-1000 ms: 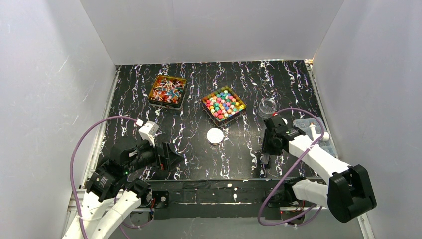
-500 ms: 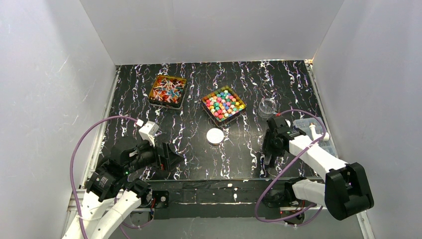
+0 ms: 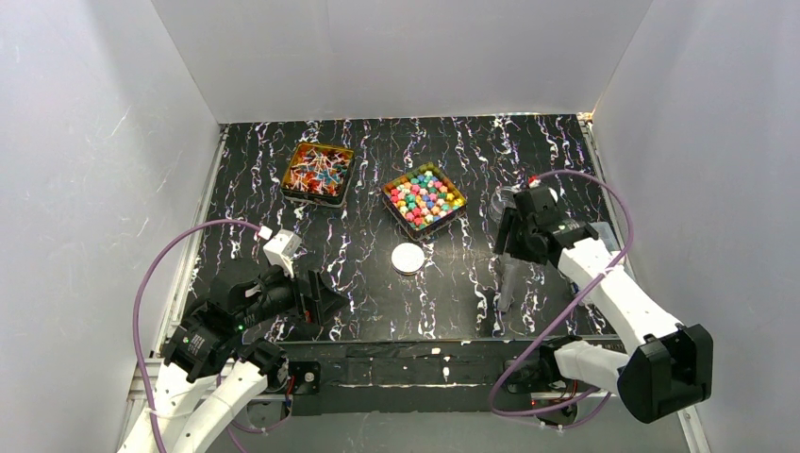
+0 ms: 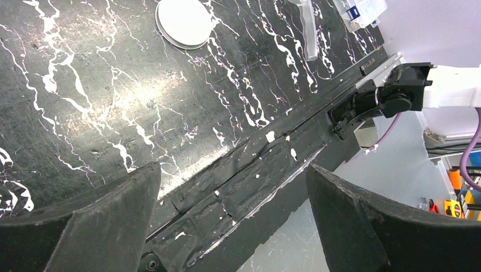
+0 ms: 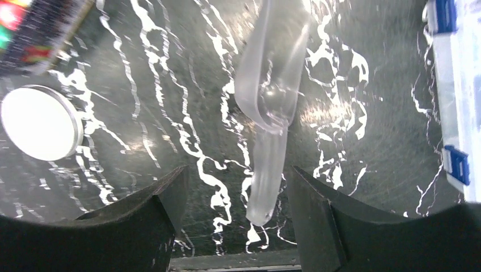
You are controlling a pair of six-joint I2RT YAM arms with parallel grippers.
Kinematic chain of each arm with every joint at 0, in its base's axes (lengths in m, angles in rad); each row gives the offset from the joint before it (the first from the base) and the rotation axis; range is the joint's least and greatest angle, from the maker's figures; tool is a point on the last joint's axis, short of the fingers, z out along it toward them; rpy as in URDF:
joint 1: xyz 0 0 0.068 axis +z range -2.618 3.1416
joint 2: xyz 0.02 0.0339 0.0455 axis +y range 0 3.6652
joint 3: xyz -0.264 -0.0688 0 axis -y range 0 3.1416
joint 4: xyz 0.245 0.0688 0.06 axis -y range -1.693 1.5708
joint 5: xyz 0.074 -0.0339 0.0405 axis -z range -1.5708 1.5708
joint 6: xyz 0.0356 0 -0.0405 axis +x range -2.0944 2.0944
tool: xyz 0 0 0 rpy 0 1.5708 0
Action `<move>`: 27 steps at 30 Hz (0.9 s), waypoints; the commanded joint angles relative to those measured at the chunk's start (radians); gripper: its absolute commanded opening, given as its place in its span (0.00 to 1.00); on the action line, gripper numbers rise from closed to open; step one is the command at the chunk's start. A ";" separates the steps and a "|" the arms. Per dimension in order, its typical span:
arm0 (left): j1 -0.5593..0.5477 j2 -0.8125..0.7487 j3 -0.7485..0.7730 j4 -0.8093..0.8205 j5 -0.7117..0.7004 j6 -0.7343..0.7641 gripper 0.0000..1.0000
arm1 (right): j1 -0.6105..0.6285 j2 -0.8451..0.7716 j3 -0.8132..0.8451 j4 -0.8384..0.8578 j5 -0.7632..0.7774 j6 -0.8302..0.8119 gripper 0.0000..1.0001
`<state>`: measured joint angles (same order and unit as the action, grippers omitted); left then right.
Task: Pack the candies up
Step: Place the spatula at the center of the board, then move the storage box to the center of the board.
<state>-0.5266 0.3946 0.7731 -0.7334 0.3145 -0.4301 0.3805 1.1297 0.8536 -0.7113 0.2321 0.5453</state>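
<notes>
Gold tins hold every sweet: the round candies [image 3: 424, 199] fill the middle tin [image 3: 439, 225], and the lollipops fill the left tin [image 3: 311, 199], farther back. None appear outside the tins, so packing looks barely begun.

The step in hand seems to be fetching the tool. A clear scoop [image 5: 272, 102] lies flat on the table [image 3: 377, 302], handle pointing near. The right fingers [image 5: 136, 226] hang above it, set apart on either side of the handle, touching nothing. The next move likely calls for lowering straight down and closing on that slim, slippery handle, then carrying the scoop to a tin.

The left fingers [image 4: 85, 226] stand wide apart and empty at the near left. The round candies sit well apart from the right fingers, far and to the left, beyond the white lid [image 3: 408, 257]. A jar [image 3: 501, 199] is partly hidden behind the right wrist.
</notes>
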 commanded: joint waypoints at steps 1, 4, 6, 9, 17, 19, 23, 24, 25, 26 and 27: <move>-0.003 0.007 -0.009 0.009 0.008 0.009 0.99 | -0.003 0.035 0.158 -0.048 -0.043 -0.069 0.72; -0.003 0.007 -0.009 0.009 0.008 0.009 0.99 | -0.003 0.078 0.232 -0.055 -0.083 -0.096 0.72; -0.003 0.006 -0.009 0.009 0.008 0.009 0.99 | -0.002 0.105 0.280 -0.055 -0.095 -0.110 0.71; -0.004 0.004 -0.009 0.009 0.008 0.010 0.99 | 0.002 0.151 0.351 -0.046 -0.120 -0.126 0.71; -0.003 0.002 -0.011 0.009 0.003 0.009 0.99 | 0.119 0.317 0.519 -0.020 -0.127 -0.134 0.70; -0.003 0.002 -0.011 0.008 0.002 0.008 0.99 | 0.153 0.368 0.573 -0.014 -0.124 -0.134 0.70; -0.003 -0.002 -0.011 0.008 -0.003 0.008 0.99 | 0.213 0.482 0.685 -0.009 -0.117 -0.159 0.70; -0.002 -0.003 -0.012 0.008 -0.003 0.008 0.99 | 0.225 0.512 0.711 -0.010 -0.116 -0.167 0.70; -0.003 -0.005 -0.012 0.008 -0.004 0.008 0.99 | 0.237 0.540 0.740 -0.011 -0.119 -0.176 0.70; -0.003 -0.007 -0.012 0.008 -0.006 0.008 0.99 | 0.248 0.567 0.765 -0.013 -0.124 -0.185 0.69; -0.003 -0.007 -0.012 0.008 -0.006 0.008 0.99 | 0.258 0.597 0.792 -0.015 -0.130 -0.192 0.69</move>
<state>-0.5266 0.3943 0.7727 -0.7334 0.3138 -0.4305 0.6018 1.6474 1.5345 -0.7456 0.1108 0.4026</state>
